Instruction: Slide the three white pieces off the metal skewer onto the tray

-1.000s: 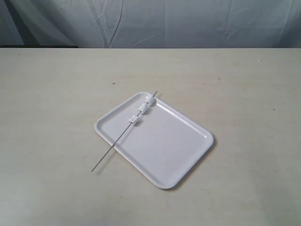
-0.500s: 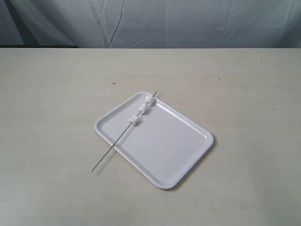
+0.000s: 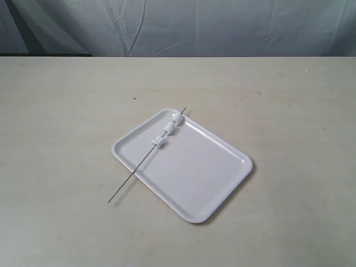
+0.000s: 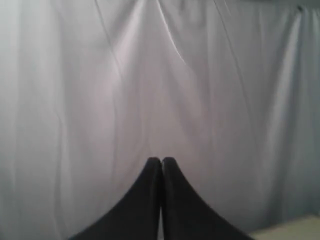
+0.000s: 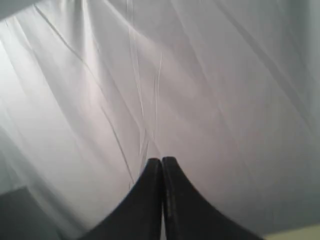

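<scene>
A glossy white tray lies at an angle in the middle of the table. Across its far left corner rests the thin metal skewer, its near end on the table and its tip past the rim. Three white pieces are threaded on it over the tray, two close together and one a little apart. No arm shows in the exterior view. My left gripper is shut with nothing in it and faces a white curtain. In the same way my right gripper is shut and empty, also facing the curtain.
The beige table stretches round the tray on every side. A wrinkled pale curtain hangs behind the table's far edge.
</scene>
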